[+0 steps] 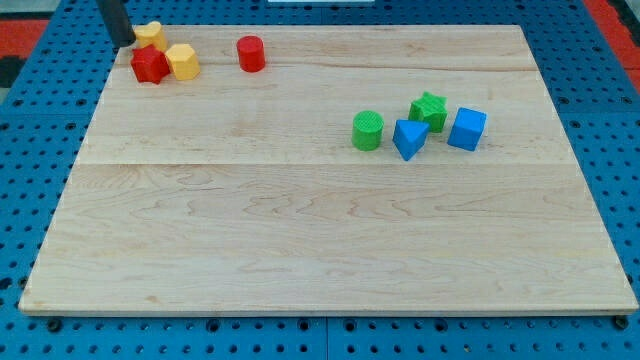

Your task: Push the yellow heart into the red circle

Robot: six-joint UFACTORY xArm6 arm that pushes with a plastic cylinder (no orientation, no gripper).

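At the view's top-left corner of the wooden board (300, 230), dark rod coming down from the top edge, my tip (124, 42) ending just left of a yellow block (149, 34), touching or nearly touching it; cannot tell which. No fingers or jaws on the rod, so nothing open, closed or gripping: only a plain straight end.

Just below that yellow block, a red block (149, 65) of irregular, perhaps star-like shape, touching it from beneath. Right against the red block's right side, a second yellow block (183, 61), angular in look. Which of the two yellow blocks counts as the heart: the upper one by the tip, which looks more rounded.

Further to the view's right along the top edge, red circle (251, 53), a short upright cylinder, near but apart from the yellow-and-red cluster.

Well apart, at the view's right of centre, a second group: green cylinder (368, 131), blue triangular block (409, 138) just beside it, green star (429, 110) above and touching or almost touching the triangle, blue cube (467, 129) at the far right.
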